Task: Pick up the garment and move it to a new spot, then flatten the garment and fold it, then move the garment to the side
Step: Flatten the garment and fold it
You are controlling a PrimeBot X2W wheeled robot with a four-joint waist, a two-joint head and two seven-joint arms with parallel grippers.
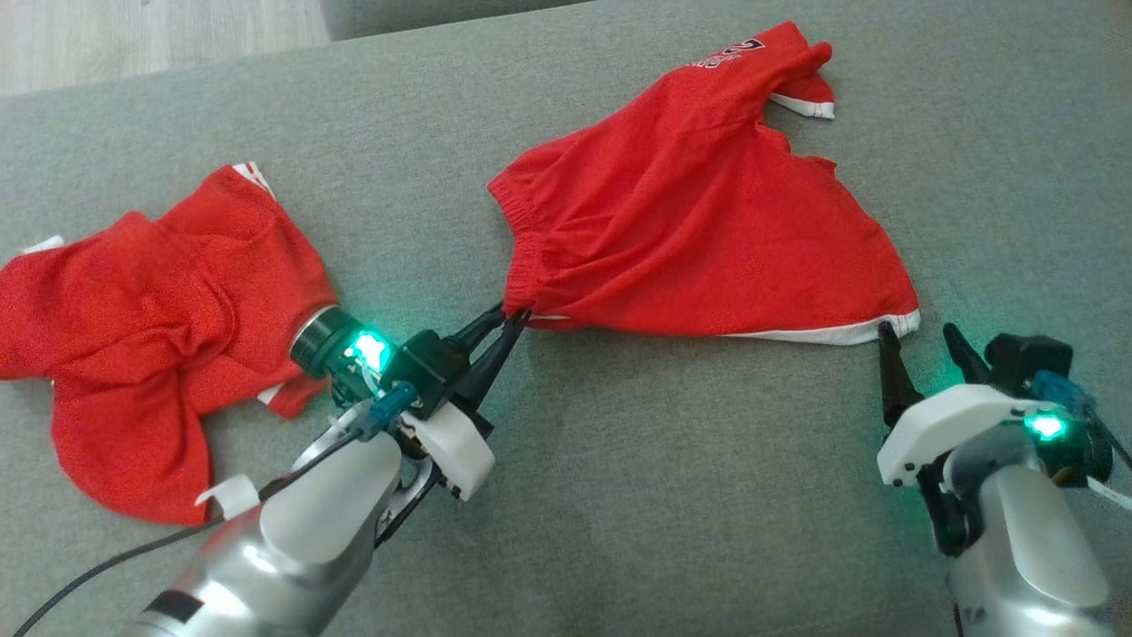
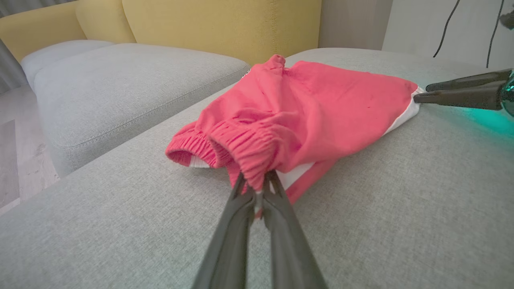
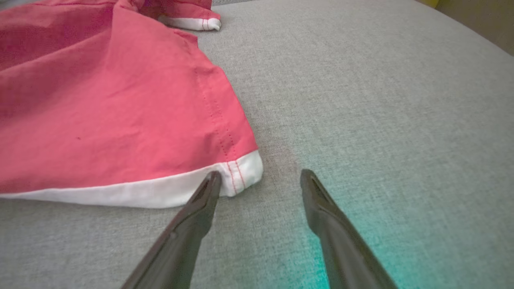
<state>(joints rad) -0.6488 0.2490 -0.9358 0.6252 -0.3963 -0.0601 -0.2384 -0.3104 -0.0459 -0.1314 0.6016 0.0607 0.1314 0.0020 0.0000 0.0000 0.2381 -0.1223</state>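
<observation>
The working surface is a wide seat cushion (image 1: 672,513) of grey woven fabric; beyond its far edge lies a floor (image 1: 133,35) of pale wooden planks. In the left wrist view a second, lighter grey cushion (image 2: 120,80) stands across a narrow gap; behind it rises a mustard-yellow backrest (image 2: 209,28); at the right is a pale wall (image 2: 413,24) with thin dark cables (image 2: 445,28) hanging before it; the grey folds at the far left are perhaps a curtain (image 2: 7,68); the light is soft and even.

2 red garments: right garment (image 1: 699,203), left garment (image 1: 150,336). 2 grippers: left gripper (image 1: 513,315), right gripper (image 1: 916,329). 1 grey cushion (image 1: 619,495).
</observation>
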